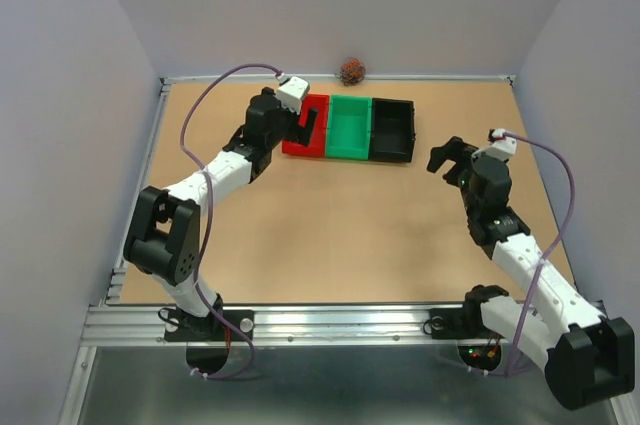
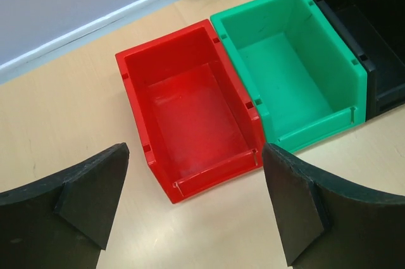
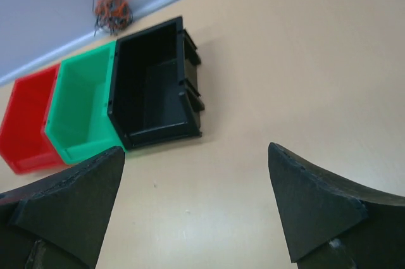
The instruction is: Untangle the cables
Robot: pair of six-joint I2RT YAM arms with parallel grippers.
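Item, cable tangle [image 1: 351, 71]: small knot of orange and dark wires, lying against the far wall just behind the green bin [image 1: 350, 127]; untouched by either arm.
Landmark, green bin: middle of a row of three; nothing in it.
Red bin [image 1: 320, 145]: touching the green bin on its left; nothing in it.
Black bin [image 1: 392, 130]: touching the green bin on its right; what shows of its inside holds nothing.
Left gripper [image 1: 307, 123]: hovers above the red bin, left of the green bin; fingers spread wide, nothing held.
Right gripper [image 1: 447, 157]: above bare table [image 1: 330, 235], right of the green bin and past the black bin; fingers spread wide, nothing held.
Step in hand: approach, by my reading; no cable is grasped and no strand has been pulled free.
Next move calls for: one arm to reach past the bin row, behind the green bin, and come down on the tangle close to the wall; the other arm then takes a second strand so the two can draw apart.
Caution: the bin walls and the far wall crowd that reach.
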